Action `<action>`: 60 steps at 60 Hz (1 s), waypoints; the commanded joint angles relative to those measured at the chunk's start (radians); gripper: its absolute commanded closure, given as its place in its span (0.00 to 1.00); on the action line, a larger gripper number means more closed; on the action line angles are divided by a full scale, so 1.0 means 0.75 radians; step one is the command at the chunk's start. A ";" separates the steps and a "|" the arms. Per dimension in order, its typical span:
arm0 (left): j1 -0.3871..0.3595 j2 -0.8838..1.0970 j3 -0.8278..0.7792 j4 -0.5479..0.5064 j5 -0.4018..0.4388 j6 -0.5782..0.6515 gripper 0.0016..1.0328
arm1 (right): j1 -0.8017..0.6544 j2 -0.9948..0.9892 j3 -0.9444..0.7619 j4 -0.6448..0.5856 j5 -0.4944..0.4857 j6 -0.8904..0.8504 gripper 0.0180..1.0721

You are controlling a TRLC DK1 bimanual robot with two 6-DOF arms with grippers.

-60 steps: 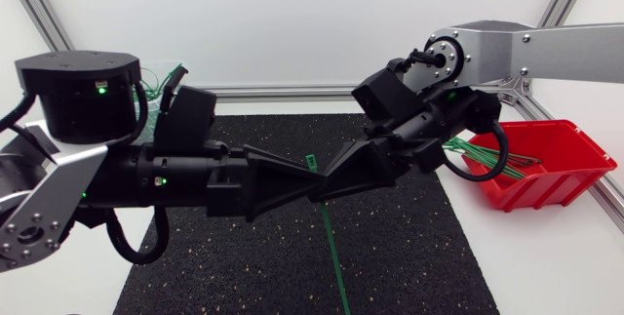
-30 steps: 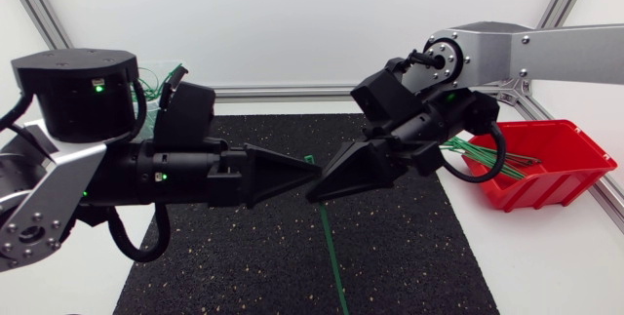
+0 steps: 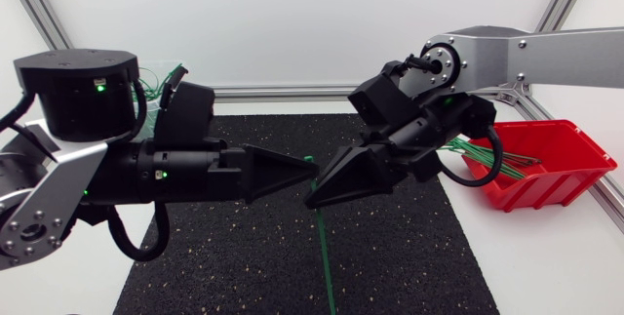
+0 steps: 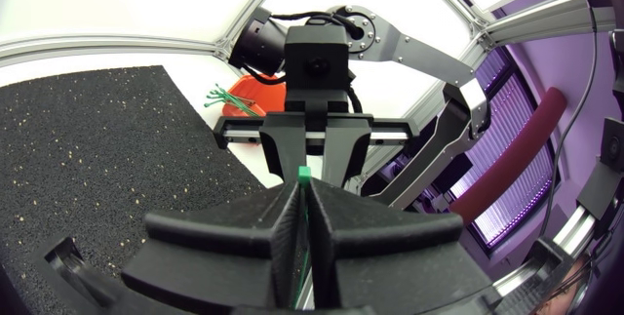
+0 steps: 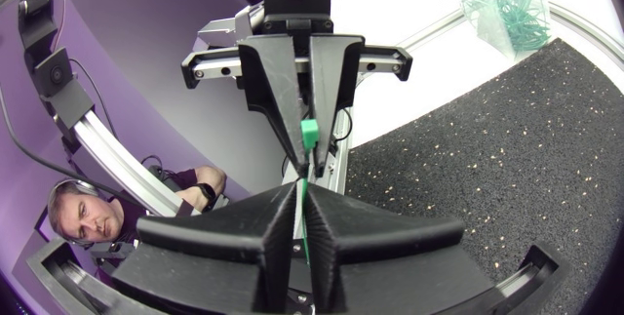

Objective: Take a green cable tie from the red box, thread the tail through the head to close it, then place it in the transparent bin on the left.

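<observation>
From where I stood, the two arms met nose to nose over the middle of the black mat [image 3: 224,266], the left one coming in low from its side and the right one sloping down from higher up. The left gripper [image 3: 304,169] had its wedge fingers pressed together on the green cable tie [image 3: 323,256] close to its square head [image 3: 308,160], which poked out just past the fingertips. In the left wrist view that head [image 4: 304,172] sat right at the tip of the left gripper [image 4: 302,208], with a sliver of green strap showing in the slit between the fingers. The right gripper [image 3: 318,196], tip almost touching the left one's, was likewise clamped narrow on the strap. Its own camera showed the right gripper [image 5: 300,219] pinching the green cable tie [image 5: 301,213] from both sides, and straight ahead of it the left gripper [image 5: 302,149] pointing back at it. Below the right fingers the tail [image 3: 326,291] hung down straight over the mat. The red box [image 3: 561,174] stood on the white table at the right, beside the mat, with a bundle of spare green ties [image 3: 487,151] in it. The transparent bin [image 3: 161,69] was at the far left, behind the left arm, green ties visible inside it.
</observation>
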 commanded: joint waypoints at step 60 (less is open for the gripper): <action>0.075 0.002 0.098 -0.075 0.112 -0.021 0.96 | 0.041 -0.182 -0.253 0.608 0.127 0.460 0.94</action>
